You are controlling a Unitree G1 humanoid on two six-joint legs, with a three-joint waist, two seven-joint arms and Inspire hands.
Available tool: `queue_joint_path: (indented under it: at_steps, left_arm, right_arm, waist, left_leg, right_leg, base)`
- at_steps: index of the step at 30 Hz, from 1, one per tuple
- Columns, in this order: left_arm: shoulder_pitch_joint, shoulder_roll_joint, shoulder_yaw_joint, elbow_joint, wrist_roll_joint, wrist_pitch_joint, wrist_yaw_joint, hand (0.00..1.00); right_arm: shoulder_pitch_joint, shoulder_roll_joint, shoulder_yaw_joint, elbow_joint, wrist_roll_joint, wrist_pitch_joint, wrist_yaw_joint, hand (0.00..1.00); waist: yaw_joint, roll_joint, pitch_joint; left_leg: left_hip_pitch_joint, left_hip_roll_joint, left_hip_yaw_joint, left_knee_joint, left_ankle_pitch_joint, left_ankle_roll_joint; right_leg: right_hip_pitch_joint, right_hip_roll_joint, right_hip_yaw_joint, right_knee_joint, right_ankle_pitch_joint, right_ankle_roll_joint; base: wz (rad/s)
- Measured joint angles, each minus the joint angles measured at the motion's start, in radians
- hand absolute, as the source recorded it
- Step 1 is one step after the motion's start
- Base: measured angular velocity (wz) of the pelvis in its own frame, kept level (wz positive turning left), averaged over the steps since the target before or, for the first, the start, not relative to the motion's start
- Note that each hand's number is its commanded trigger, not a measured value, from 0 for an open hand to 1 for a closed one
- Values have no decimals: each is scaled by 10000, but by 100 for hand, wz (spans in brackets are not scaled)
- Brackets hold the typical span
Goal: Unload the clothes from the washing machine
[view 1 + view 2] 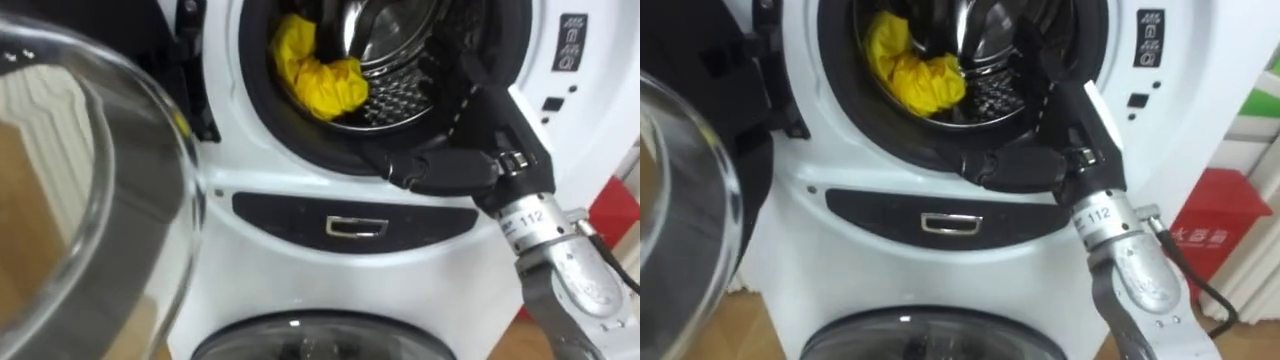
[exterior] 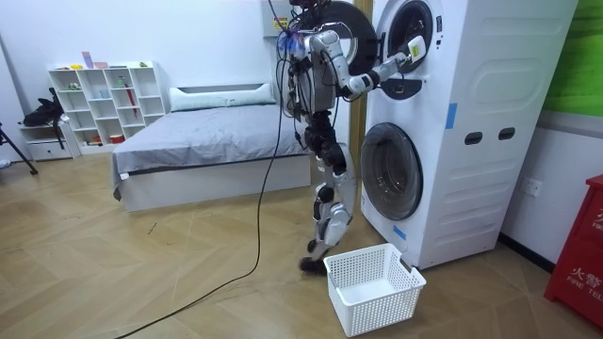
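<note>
Yellow cloth [image 1: 320,75] bunched in drum [image 1: 400,100], left of and deeper than right hand [image 1: 492,135]. Hand at opening's lower rim, fingers straight, empty. Next reach likely leftward, inward.

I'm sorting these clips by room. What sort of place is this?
Probably a bedroom with a laundry corner: a bed, a white shelf unit beside it, and stacked washing machines with a white basket on the floor before them.

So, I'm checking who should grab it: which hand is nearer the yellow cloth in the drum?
Right. The right hand is at the lower right of the door seal, below and right of the yellow cloth, not touching it. The left hand's place I cannot tell.
</note>
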State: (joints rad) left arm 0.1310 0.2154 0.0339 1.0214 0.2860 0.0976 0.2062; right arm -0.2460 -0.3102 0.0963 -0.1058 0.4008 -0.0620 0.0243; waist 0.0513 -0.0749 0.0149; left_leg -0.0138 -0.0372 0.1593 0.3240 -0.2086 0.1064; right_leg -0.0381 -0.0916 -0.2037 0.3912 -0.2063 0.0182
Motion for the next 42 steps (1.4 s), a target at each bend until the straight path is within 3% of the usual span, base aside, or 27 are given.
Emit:
queue_joint_path:
  at_steps: [2,7,14,18,20,23,27,31,35,39,42]
  left_arm:
    - [244,-84,-99,-24,8,49,24,0]
    - [1118,-59,32,43,21,380,41,0]
    - [1102,-172,54,183,21,505,-196,0]
    - [1091,-503,120,129,219,560,-215,0]
    - [1065,-501,121,91,219,586,-215,0]
    - [1005,-489,126,91,221,646,-196,0]
    - [1009,-494,151,101,231,717,-183,0]
    - [877,-524,208,127,224,765,-142,0]
    - [786,-531,196,182,220,761,-120,0]
    - [789,-540,204,225,219,773,60,0]
    - [812,-541,213,224,221,797,73,0]
  right_arm:
    - [1,-8,0,9,251,149,18,0]
    - [-10,-9,-29,6,583,200,105,0]
    - [-117,-6,1,-160,-171,365,109,0]
    - [-116,182,56,-509,-1845,655,55,0]
    - [-116,186,179,-742,-2767,894,-14,0]
    - [-124,182,388,-1117,-4601,1093,-133,0]
    - [-860,193,382,-1458,-6474,1270,-604,0]
    - [-1037,334,444,-1951,-7451,1388,-776,0]
    - [-1340,336,684,-1922,-7547,1677,-770,0]
    - [-1627,327,774,-1585,-7414,1778,-771,0]
    - [-1760,325,765,-1189,-7192,2011,-769,0]
  waist:
    - [110,202,-115]
    - [292,214,-131]
    - [627,262,-137]
    - [632,399,-160]
    - [621,412,-168]
    - [666,356,-195]
    - [747,177,-271]
    - [1080,-42,-253]
    - [1251,-133,-221]
    - [1227,-182,-61]
    - [1230,-161,-47]
  left_leg:
    - [92,61,-58,-137,31,-106]
    - [236,174,-43,-589,313,-260]
    - [70,307,51,-600,392,-388]
    - [71,308,20,-643,431,-413]
    - [64,302,-7,-684,456,-422]
    - [70,300,-7,-784,486,-458]
    - [119,297,-60,-1022,537,-471]
    - [389,294,-100,-1343,560,-457]
    - [582,264,-134,-1610,559,-463]
    - [602,248,-290,-1648,518,-475]
    - [573,250,-368,-1703,461,-474]
  right_leg:
    - [162,202,57,-588,234,-156]
    - [367,449,97,-1399,724,-302]
    - [193,619,241,-1541,895,-469]
    - [193,630,231,-1565,902,-484]
    - [180,620,199,-1563,898,-489]
    - [162,631,202,-1577,894,-495]
    - [231,682,132,-1830,952,-475]
    - [492,758,126,-2095,996,-581]
    - [696,780,104,-2150,933,-562]
    - [808,820,95,-2229,888,-486]
    - [782,839,111,-2234,869,-455]
  base:
    - [-4]
    - [-5]
    - [-9]
    - [1]
    - [2]
    - [0]
    - [2]
    - [0]
    - [3]
    - [8]
    - [7]
